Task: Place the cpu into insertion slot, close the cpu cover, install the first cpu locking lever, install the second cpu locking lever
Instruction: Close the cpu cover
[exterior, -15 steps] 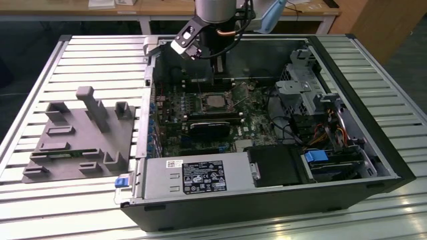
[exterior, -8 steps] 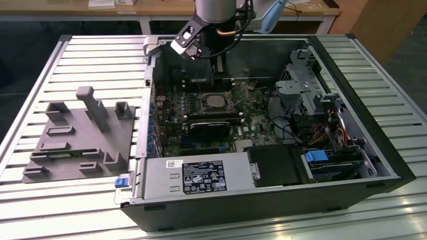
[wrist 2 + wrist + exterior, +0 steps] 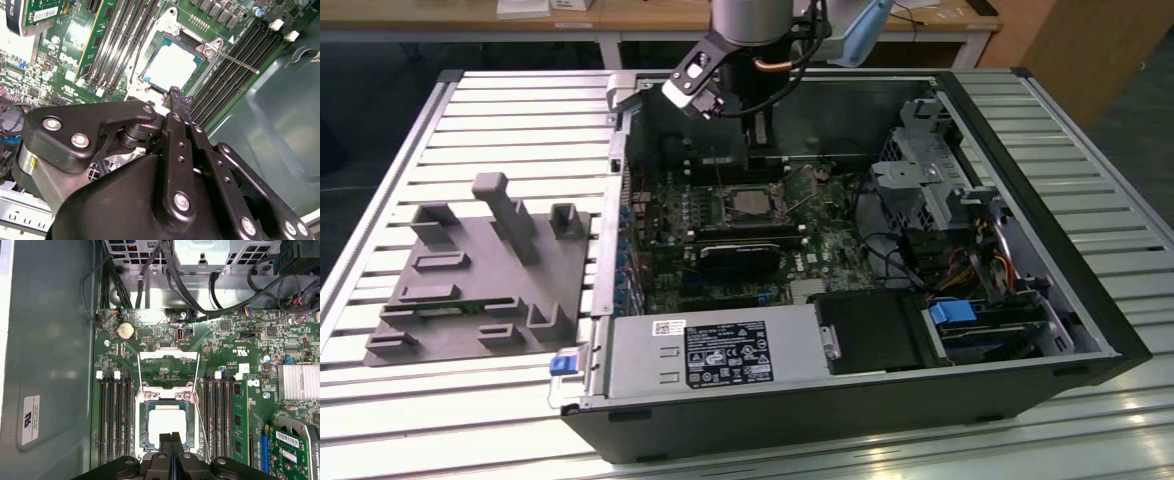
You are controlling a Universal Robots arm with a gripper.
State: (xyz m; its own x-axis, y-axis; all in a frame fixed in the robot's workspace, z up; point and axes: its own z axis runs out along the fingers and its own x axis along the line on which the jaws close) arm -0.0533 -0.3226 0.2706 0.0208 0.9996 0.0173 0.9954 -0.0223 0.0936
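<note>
First wrist view is showing my gripper pinched shut over the cpu — light, stiff, fragile, I'm judging; edges only.

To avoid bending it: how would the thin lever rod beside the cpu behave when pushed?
The lever rod looks like thin wire, so it is probably springy and easily bent sideways. Its smooth round metal may slip off the gripper.

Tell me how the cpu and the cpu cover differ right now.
The cpu is a solid pale square; the cpu cover is an open frame with green board showing through its window. The cpu lies flat in the insertion slot; the cpu cover is swung open beyond it, not over the cpu. Both are silvery metal and roughly socket-sized.
</note>
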